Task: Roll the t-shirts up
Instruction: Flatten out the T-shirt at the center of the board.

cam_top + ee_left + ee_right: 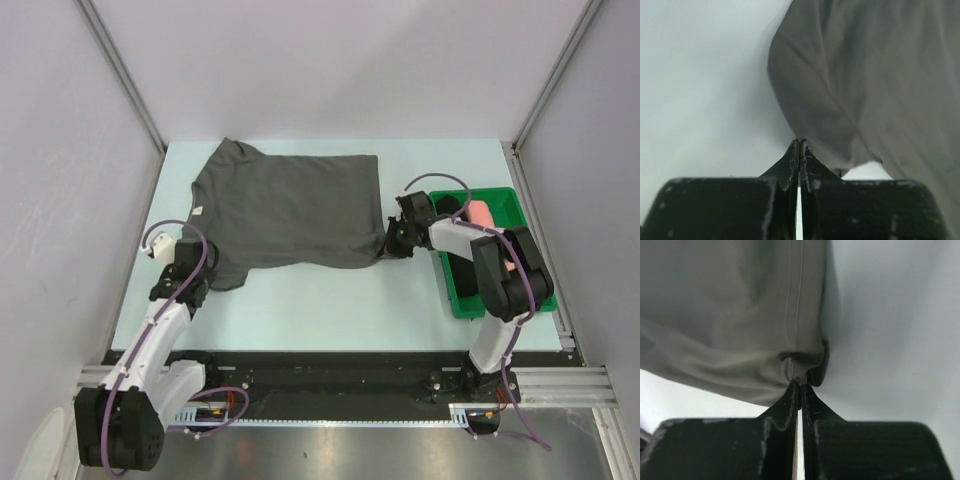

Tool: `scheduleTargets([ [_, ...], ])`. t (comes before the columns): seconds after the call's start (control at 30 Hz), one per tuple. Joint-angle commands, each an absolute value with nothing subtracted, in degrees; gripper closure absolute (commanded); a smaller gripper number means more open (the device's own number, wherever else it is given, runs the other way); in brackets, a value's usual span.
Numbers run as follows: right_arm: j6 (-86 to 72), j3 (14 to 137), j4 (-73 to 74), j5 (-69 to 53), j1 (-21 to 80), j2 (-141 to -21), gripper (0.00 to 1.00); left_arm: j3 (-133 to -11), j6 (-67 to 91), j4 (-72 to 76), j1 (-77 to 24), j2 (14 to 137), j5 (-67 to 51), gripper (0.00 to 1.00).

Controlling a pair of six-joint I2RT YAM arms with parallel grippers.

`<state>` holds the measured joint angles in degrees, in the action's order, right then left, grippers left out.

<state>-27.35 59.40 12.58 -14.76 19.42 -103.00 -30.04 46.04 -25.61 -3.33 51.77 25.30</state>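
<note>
The dark charcoal grey t-shirt [290, 210] lies spread flat on the pale table, with its small white neck label [199, 210] at the left. My left gripper [205, 283] is at the shirt's near-left sleeve. In the left wrist view it [800, 142] is shut, with the edge of the grey fabric [865, 90] at its tips. My right gripper [388, 245] is shut on the shirt's near-right hem corner, and the bunched cloth [740, 330] is pinched at its tips [800, 381]. The salmon pink t-shirt [483, 212] and the black t-shirt [463, 272] lie in the tray.
A green plastic tray [520, 200] stands at the right side of the table, partly under my right arm. Grey walls and metal posts enclose the table on the left, back and right. A black rail runs along the near edge.
</note>
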Motion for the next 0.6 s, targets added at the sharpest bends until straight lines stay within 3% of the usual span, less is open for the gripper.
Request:
scheduleTargets([
  [0.0, -26.02, 57.32, 12.22, -10.9, 20.03, -102.48, 1.0, -32.16, 50.09, -30.57, -2.99, 51.86, 29.52, 1.0],
  [0.57, -23.47, 48.87, 20.39, -4.04, 21.53, -83.94, 0.93, -33.75, 45.88, -39.63, -2.9, 42.02, 27.51, 1.0],
])
